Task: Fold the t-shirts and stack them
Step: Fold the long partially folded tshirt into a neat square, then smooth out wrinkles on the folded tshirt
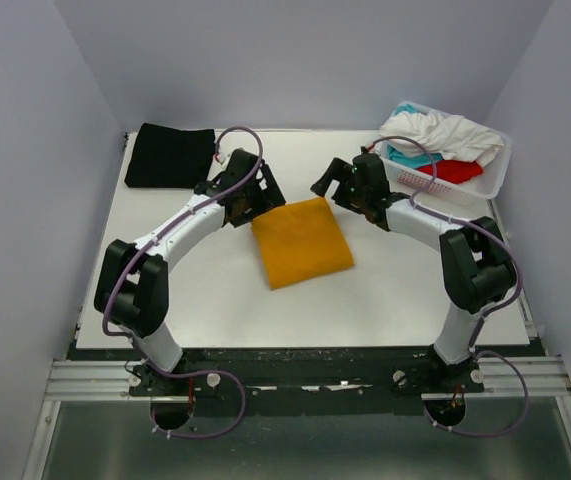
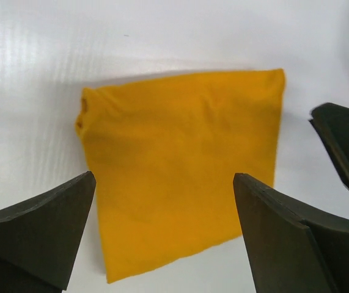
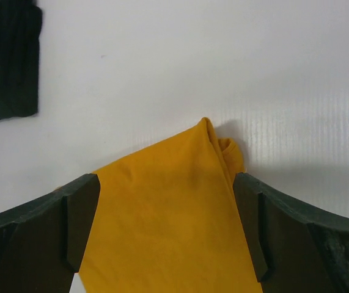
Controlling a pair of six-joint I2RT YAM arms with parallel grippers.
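1. One mustard-orange shirt (image 1: 302,243) lies nearest me, mid-table on the white table (image 1: 395,300). It is folded into a compact rectangle that sits a little askew.
2. Its top face looks smooth. My wrist views show a small bunch of fabric poking out at one far corner.
3. Just beyond it, the left gripper (image 1: 255,203) and right gripper (image 1: 337,190) hang over its two far corners. Both have their jaws spread wide and nothing between them.
4. I judge they flank it this way because the fold looks finished. From there each can pinch a side and carry it off flat.
5. Farther back at the left corner sits the black shirt (image 1: 168,155), folded and well apart from the orange one. I take it as the base of the stack.
6. Farthest right, the lattice basket (image 1: 500,165) holds the white shirt (image 1: 445,130), teal shirt (image 1: 405,155) and red shirt (image 1: 450,170), all crumpled and unfolded.
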